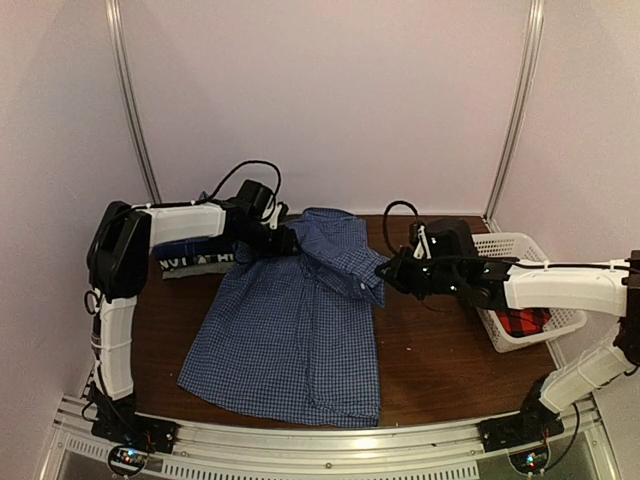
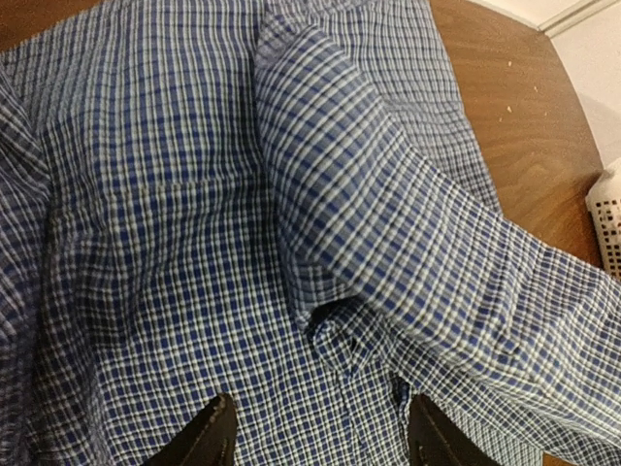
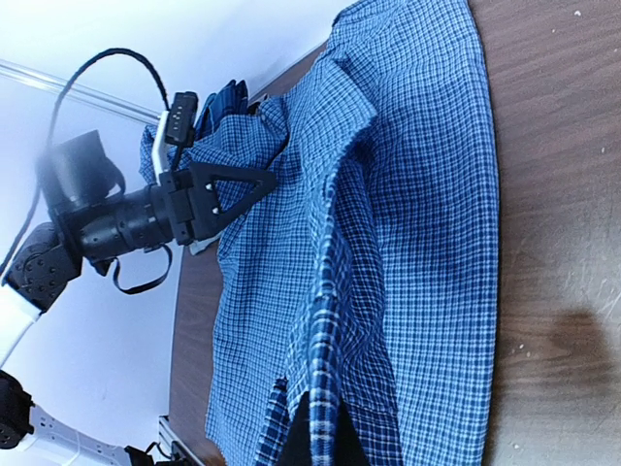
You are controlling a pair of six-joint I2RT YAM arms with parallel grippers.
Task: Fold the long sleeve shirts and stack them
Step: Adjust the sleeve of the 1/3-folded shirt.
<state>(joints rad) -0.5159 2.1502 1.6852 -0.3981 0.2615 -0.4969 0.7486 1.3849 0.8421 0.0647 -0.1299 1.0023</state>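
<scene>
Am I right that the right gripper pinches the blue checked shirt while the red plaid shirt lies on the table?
Not quite: the red plaid shirt lies in the white basket, as the top view shows. The right gripper does pinch the blue checked shirt.

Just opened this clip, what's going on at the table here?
Two robot arms are working on a blue-and-white checked shirt spread on the table. The right gripper is shut on a fold of its cloth, apparently a sleeve, lifted at the shirt's right side. The left gripper hovers open over the shirt's far end, holding nothing. A red-and-black plaid shirt lies in the white basket at the right, and some folded dark clothes sit at the far left.
</scene>
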